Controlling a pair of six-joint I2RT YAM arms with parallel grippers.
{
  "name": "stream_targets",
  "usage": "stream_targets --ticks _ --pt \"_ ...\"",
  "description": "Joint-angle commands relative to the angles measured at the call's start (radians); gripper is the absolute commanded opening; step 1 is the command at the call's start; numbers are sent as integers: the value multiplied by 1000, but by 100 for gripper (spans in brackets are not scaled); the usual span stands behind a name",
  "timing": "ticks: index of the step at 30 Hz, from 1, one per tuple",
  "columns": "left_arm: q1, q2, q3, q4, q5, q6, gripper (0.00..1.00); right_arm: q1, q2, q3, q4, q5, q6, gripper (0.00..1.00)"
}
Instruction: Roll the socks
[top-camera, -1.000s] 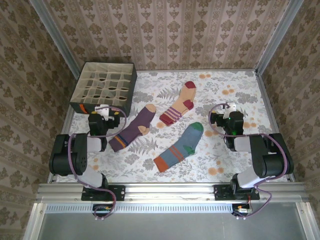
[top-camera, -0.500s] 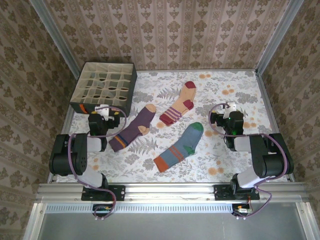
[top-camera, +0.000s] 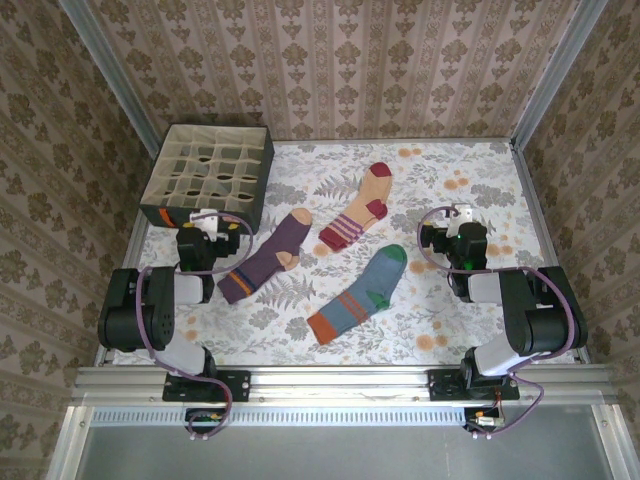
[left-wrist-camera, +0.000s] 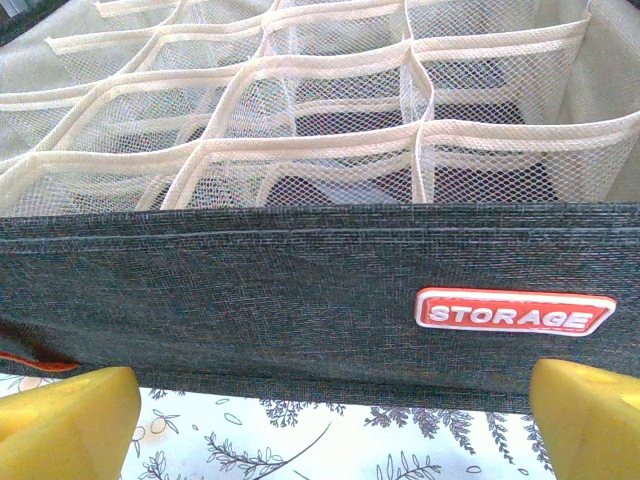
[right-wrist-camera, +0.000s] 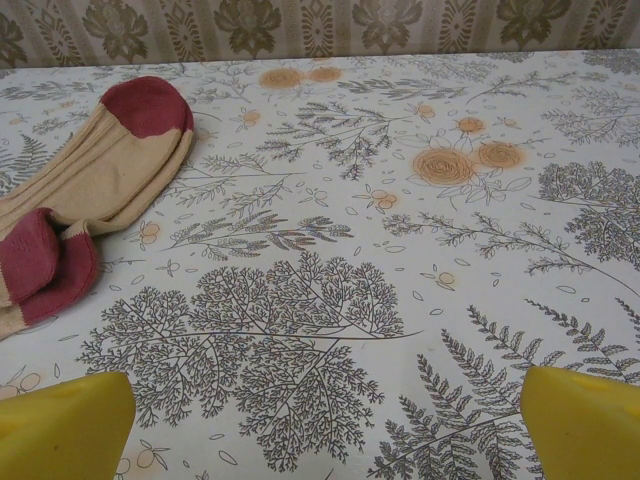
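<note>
Three socks, flat and unrolled on the flower-print worktop (top-camera: 470, 170), near its middle between the two arms.

- Purple sock (top-camera: 265, 258): tan toe and heel, striped cuff toward the near left. Lies slantwise, left of the other two, cuff end near the left arm.
- Peach sock (top-camera: 358, 207): maroon toe and heel, striped cuff. Farthest back of the three, toe pointing away. The right wrist view has its toe and heel at the left (right-wrist-camera: 100, 170).
- Blue-grey sock (top-camera: 358, 295): green toe, orange cuff. Nearest the arms, slantwise, just beside the peach sock's cuff, apart from the purple one.
- Left pincer (top-camera: 208, 222): released, jaws spread wide, nothing between them. Yellow fingers (left-wrist-camera: 60, 425) sit just above the worktop, facing the box wall close ahead.
- Right pincer (top-camera: 455, 218): released, jaws wide, empty. Yellow fingers (right-wrist-camera: 60, 425) low over bare worktop, right of the peach sock and well apart from it.
- Box (top-camera: 208, 175): dark fabric, pale mesh grid of compartments, at the far left corner. Red "STORAGE" label (left-wrist-camera: 513, 311) on its near wall.
</note>
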Motion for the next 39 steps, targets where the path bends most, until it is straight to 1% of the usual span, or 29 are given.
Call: stream_targets --ticks 1,21,23,25,28,29,33,35,37,39 --pt "8 -1 18 -8 7 -28 100 3 9 21 0 28 0 100" --pt "13 -3 17 -7 18 -34 100 3 7 19 4 27 -2 100" --pt "15 -6 16 -8 10 -37 100 4 -6 41 -40 -1 -13 100" --pt "15 -29 6 -4 -12 -48 100 5 -44 65 -114 -36 -28 100" --pt "15 -112 -18 -32 -22 -50 100 5 -122 173 -420 -19 24 100" --pt "15 -141 -19 -65 -18 -51 100 5 -164 213 -502 -3 52 100" --pt "13 -282 -1 -251 4 -65 100 15 -209 340 -829 80 193 98" --pt "10 -359 9 -355 32 -76 97 35 -228 383 -959 96 240 97" --pt "8 -442 13 -444 96 -85 95 70 -250 407 -1062 69 316 93" --pt "-1 -506 23 -531 176 -99 90 130 -277 408 -1132 39 399 88"
